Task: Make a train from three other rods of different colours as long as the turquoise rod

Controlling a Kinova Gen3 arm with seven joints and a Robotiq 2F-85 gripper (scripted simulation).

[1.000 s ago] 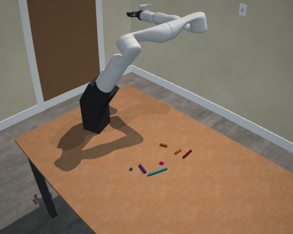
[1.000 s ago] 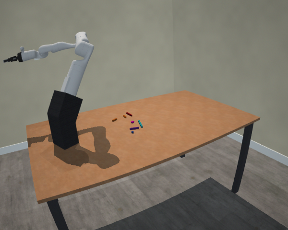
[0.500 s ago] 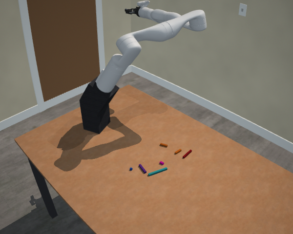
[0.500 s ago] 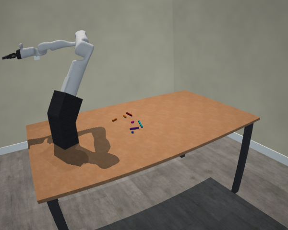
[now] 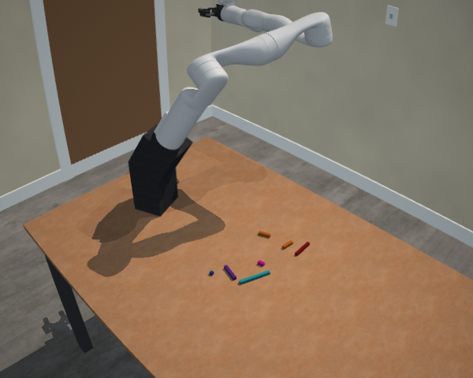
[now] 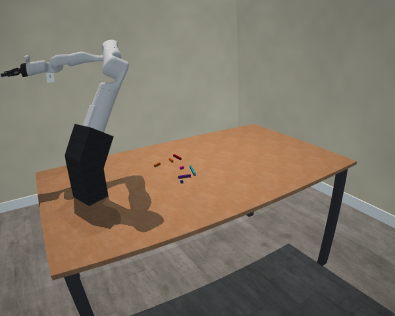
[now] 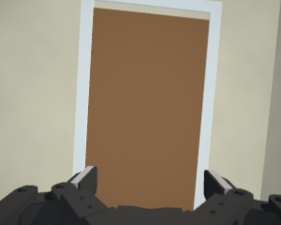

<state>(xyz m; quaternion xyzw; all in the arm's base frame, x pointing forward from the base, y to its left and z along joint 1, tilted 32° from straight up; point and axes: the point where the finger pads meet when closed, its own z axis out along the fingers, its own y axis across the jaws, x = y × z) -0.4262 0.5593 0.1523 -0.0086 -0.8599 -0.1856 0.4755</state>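
Observation:
The turquoise rod lies on the table. A purple rod lies near its one end, apart from it. A blue rod lies beside the purple one. A magenta rod lies close to the turquoise rod. One orange rod lies near the red rod; another orange rod lies nearer the robot's base. All are apart. My gripper is open and empty, high up and far from the rods.
The table carries the black robot base at one end. The arm's shadow falls between the base and the rods. The wrist view shows a brown door with a white frame.

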